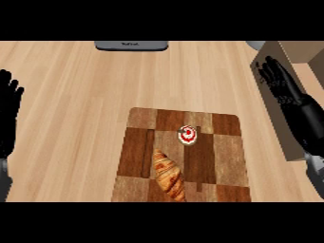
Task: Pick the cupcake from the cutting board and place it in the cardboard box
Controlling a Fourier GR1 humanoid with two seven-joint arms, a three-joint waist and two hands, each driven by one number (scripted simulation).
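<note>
The cupcake [187, 135] is sitting untouched on the cutting board [227, 156], a small white thing with a red swirl on top, near the board's far middle, and a croissant [168, 174] is lying just beside it on the nearer side, slanting toward the board's front edge. The right hand [282, 85] is hanging with its fingers straight and holding nothing, over by the cardboard box [298, 52] at the right of the counter, partly covering the box's near wall. The left hand [2, 109] is resting open at the left edge, fingers up, also holding nothing. A grey appliance [131, 45] is showing at the far edge of the counter. To my eye the pick has not begun, and the right hand is looking like the natural one for it, since the box is on its side. It would do well to be coming in over the cupcake from the far or right side, keeping its fingers away from the croissant, then closing around the cupcake's base rather than pressing on the topping. Lifting straight up before swinging across should be keeping it clear of the box wall.
</note>
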